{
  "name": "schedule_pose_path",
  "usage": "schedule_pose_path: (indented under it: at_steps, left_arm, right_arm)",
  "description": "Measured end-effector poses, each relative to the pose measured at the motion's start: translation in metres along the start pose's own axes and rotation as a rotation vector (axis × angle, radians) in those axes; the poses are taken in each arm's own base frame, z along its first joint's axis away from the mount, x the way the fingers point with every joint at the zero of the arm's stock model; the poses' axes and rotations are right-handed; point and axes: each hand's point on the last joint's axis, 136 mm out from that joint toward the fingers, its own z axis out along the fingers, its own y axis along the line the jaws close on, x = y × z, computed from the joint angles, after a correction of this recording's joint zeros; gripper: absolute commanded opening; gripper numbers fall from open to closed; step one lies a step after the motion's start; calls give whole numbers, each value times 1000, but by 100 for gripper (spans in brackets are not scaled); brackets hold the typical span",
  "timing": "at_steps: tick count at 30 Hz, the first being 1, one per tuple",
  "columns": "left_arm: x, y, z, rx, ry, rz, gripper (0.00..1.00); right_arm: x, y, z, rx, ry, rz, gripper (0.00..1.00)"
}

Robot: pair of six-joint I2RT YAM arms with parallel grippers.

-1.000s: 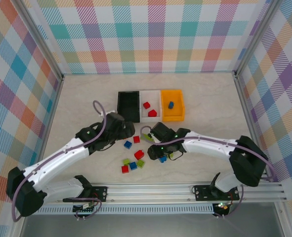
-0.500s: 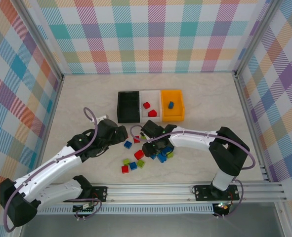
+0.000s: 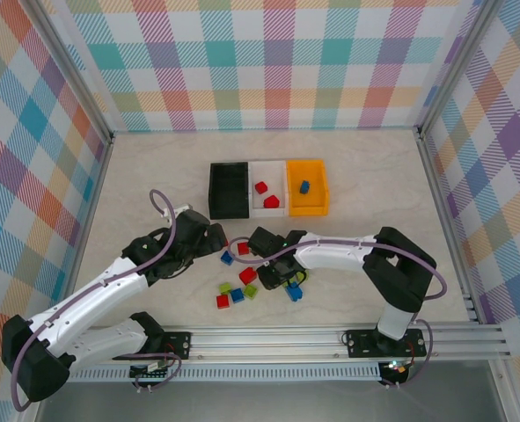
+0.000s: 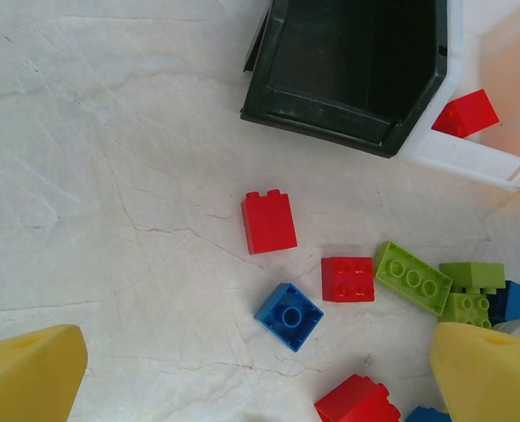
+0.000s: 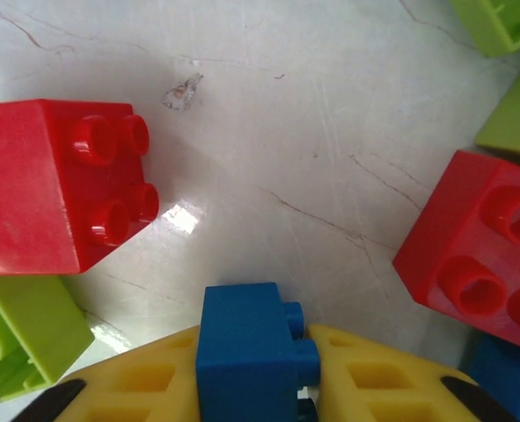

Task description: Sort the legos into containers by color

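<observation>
Right wrist shows you the right pincer (image 5: 299,396) clamped narrow on a blue brick (image 5: 242,343), with red bricks (image 5: 53,185) lying on the table (image 5: 268,132) to either side. Top external adds the left pincer (image 3: 214,239) just beside the pile, and the black bin (image 3: 229,189), white bin (image 3: 277,178) and orange bin (image 3: 317,198) beyond. Left wrist shows that pincer's yellow fingers (image 4: 31,374) spread wide, holding nothing.

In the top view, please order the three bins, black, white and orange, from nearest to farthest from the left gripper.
1. The black bin, left end of the row, just beyond the left gripper.
2. The white bin, middle of the row.
3. The orange bin, right end of the row.
</observation>
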Motion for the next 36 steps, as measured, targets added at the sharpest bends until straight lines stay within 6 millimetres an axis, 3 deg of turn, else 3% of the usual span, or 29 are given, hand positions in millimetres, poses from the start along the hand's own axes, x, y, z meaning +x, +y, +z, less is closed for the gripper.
schedule_pose_path:
  at_steps: [6, 10, 12, 14, 17, 19, 22, 26, 28, 32, 36]
  left_arm:
    - [0, 0, 0, 2, 2, 2, 100]
    - [1, -1, 0, 7, 9, 4, 100]
    - [2, -2, 0, 9, 11, 3, 100]
    - [2, -2, 1, 10, 15, 2, 100]
    - [3, -1, 3, 4, 22, 4, 100]
    - [4, -1, 4, -1, 26, 6, 100]
    - [6, -2, 7, -3, 36, 8, 100]
    - [10, -2, 11, -12, 54, 13, 100]
    - [13, -1, 14, -18, 67, 15, 100]
    - [18, 1, 22, -37, 92, 18, 100]
    - [22, -1, 30, -38, 121, 19, 95]
  right_arm:
    - [-11, -1, -16, 4, -64, 9, 18]
    - [-36, -14, -64, -14, -214, 58, 16]
    - [-54, -37, -90, -3, -299, 128, 16]
    - [-76, -74, -113, 29, -380, 228, 16]
    - [-104, -130, -130, 88, -445, 367, 16]
    - [-122, -160, -127, 120, -449, 434, 16]
    - [-142, -193, -101, 152, -407, 497, 17]
    - [-153, -217, -57, 174, -322, 543, 19]
    - [-154, -225, -45, 181, -294, 566, 23]
    - [-158, -233, -42, 174, -283, 607, 48]
    - [-169, -234, -54, 154, -322, 622, 56]
